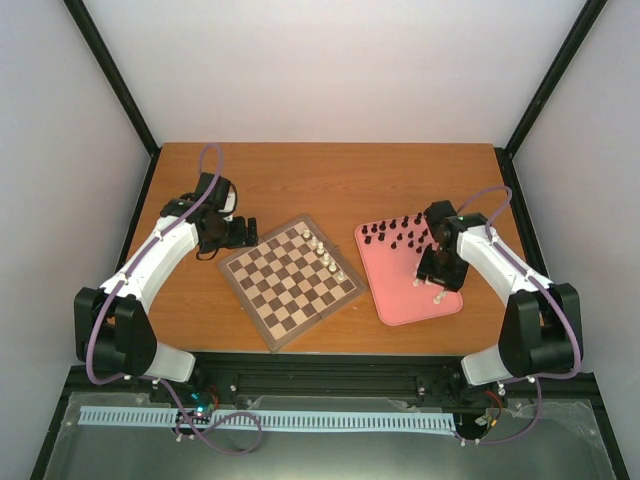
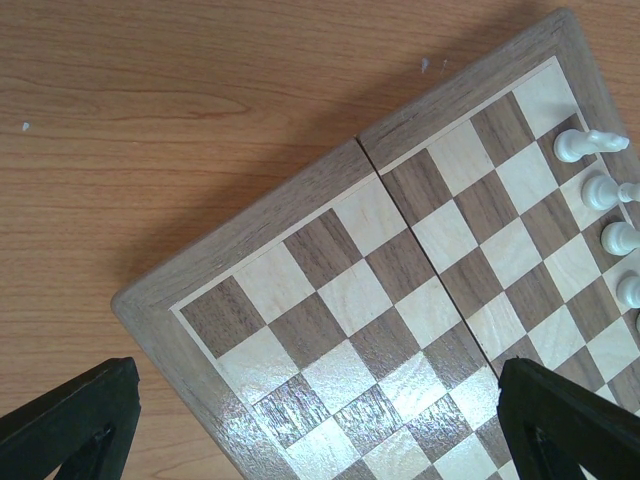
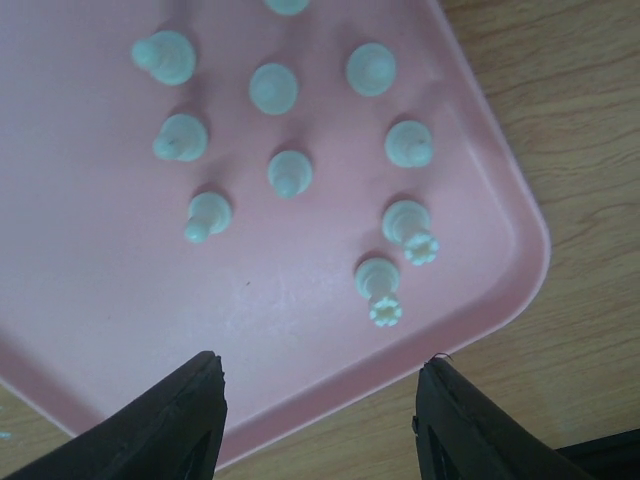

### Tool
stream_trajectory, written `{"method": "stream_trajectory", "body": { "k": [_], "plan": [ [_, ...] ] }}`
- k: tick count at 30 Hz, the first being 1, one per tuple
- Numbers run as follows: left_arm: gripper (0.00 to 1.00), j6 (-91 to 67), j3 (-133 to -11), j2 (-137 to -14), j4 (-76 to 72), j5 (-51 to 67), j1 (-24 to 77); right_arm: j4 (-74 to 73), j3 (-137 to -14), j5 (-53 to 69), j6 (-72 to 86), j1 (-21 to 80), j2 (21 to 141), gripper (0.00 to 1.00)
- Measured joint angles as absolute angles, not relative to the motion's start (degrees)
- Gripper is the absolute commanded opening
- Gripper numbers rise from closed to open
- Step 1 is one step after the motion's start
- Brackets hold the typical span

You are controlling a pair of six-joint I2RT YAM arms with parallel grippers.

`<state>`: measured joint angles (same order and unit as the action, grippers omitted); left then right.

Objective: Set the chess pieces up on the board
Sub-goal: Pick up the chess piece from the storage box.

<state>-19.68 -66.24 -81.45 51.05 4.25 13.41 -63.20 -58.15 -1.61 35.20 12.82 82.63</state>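
The board (image 1: 285, 290) lies turned at an angle in the middle of the table, with a row of several cream-white chess pieces (image 1: 322, 255) along its right side. They also show in the left wrist view (image 2: 590, 145). My left gripper (image 1: 248, 233) is open and empty over the board's left corner (image 2: 340, 300), with its fingers (image 2: 70, 420) wide apart. My right gripper (image 1: 436, 276) is open and empty above the pink tray (image 3: 100, 300). Several white pieces (image 3: 290, 172) stand there, two with crowned tops (image 3: 378, 282). Several black pieces (image 1: 395, 235) stand at the tray's far end.
The pink tray (image 1: 400, 300) lies to the right of the board on the brown wooden table (image 1: 330, 175). Black frame posts and pale walls enclose the table. The tray's near rim (image 3: 330, 415) shows between my right fingers in the right wrist view.
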Motion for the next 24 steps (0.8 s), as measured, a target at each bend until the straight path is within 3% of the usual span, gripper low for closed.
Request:
{"method": "stream_trajectory", "body": {
  "k": [10,24],
  "plan": [
    [1.0,-19.68,-66.24,-81.45,51.05,4.1,13.41,-61.82,-56.25,-1.91,37.21,8.78,83.96,0.42],
    [1.0,-19.68,-66.22,-81.47,51.05,3.84,13.41,-58.59,-52.73,-0.75,39.05,7.81,86.41,0.38]
  ]
}}
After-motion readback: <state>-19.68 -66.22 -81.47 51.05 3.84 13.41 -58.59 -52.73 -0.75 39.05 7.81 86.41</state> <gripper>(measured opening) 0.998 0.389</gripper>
